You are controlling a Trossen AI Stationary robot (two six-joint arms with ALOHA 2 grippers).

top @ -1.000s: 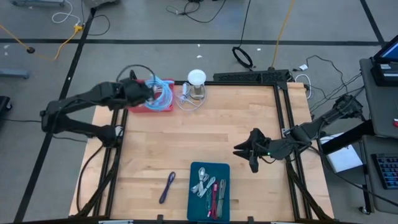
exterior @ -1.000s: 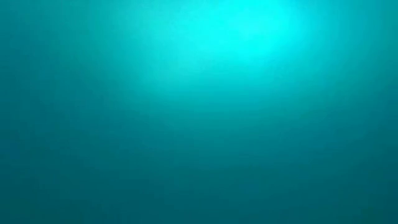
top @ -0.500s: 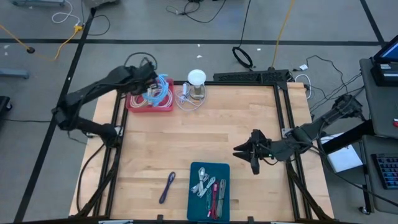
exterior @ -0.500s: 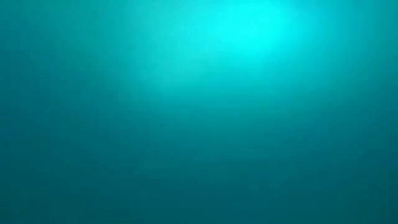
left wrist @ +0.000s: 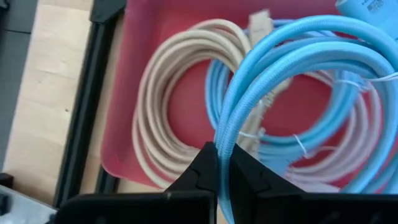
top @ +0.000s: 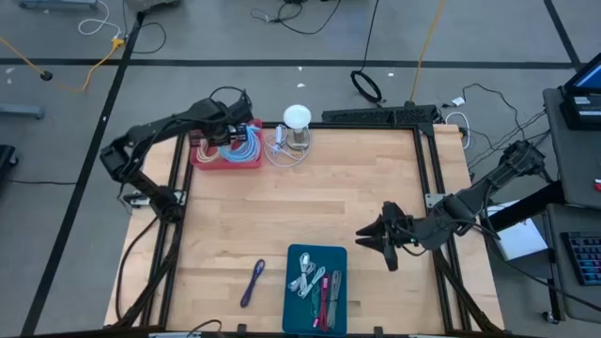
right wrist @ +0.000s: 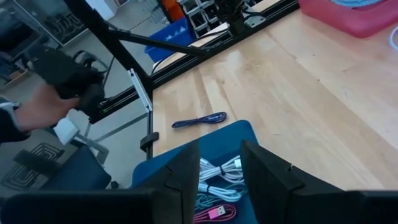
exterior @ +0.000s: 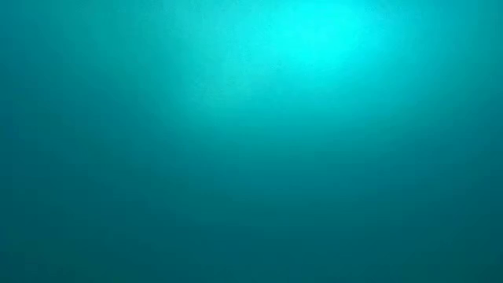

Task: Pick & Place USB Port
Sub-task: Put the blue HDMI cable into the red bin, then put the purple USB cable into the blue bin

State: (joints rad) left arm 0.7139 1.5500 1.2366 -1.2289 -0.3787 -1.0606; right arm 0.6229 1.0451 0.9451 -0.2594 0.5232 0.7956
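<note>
Left gripper (top: 246, 120), from above, has come lower over the red tray (top: 202, 156) since a second ago; our right gripper (top: 378, 238) hovers near the blue tray (top: 293, 302). Low view shows only teal. Our left wrist shows fingers (left wrist: 205, 171) pinched shut on the blue cable (left wrist: 298, 46) over that tray. Right wrist shows jaws part-open, empty.

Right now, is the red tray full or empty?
Not empty. The red tray holds coiled cables: a beige cable and a light blue cable, seen in the left wrist view.
</note>
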